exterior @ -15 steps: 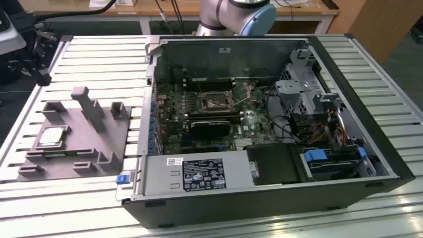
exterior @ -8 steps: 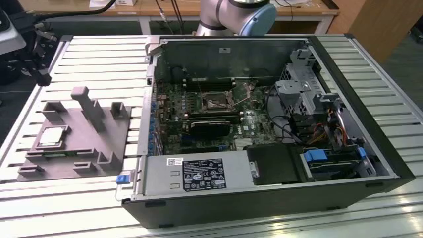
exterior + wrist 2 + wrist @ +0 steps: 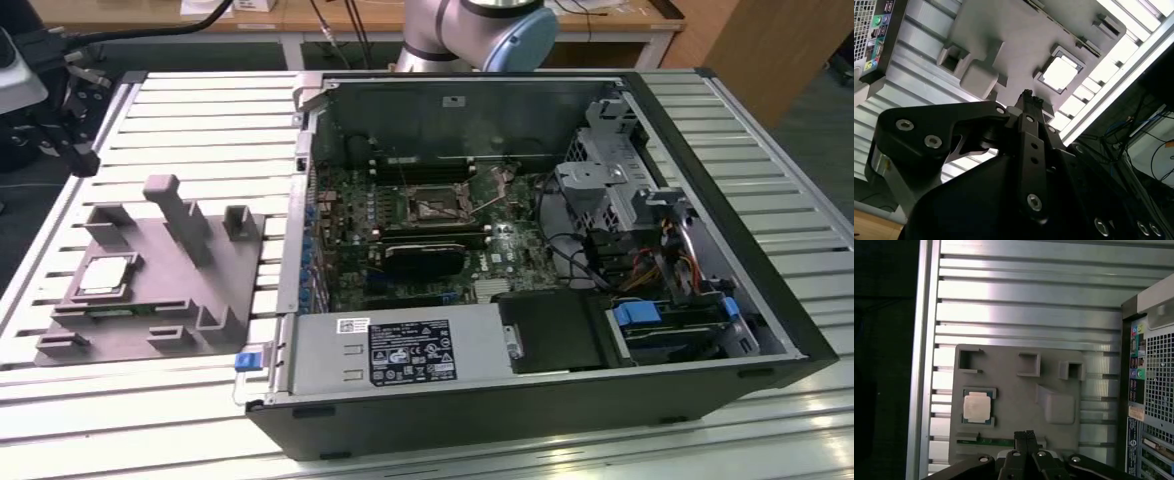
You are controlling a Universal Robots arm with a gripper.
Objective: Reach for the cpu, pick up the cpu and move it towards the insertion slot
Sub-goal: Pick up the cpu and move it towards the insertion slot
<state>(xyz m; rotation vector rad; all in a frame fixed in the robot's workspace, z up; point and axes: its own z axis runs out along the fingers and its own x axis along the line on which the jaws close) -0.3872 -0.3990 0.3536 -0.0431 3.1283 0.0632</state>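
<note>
Black hand (image 3: 1024, 434), fingers clenched on nothing, hangs over the grey plastic fixture (image 3: 1014, 390) w/ the small silvery square cpu (image 3: 976, 406) lying in its recess, on the slatted metal worktop (image 3: 200, 130) at the exterior view's left, well apart from the dark square insertion slot (image 3: 435, 205) inside the open PC case (image 3: 534, 410).

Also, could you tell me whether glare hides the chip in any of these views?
Second wrist view: the chip is blown out to near white, and the table slats nearby glare too. First wrist view: the chip is pale but its outline holds, with a bright band across the table. Exterior view: evenly lit, no glare on it.
</note>
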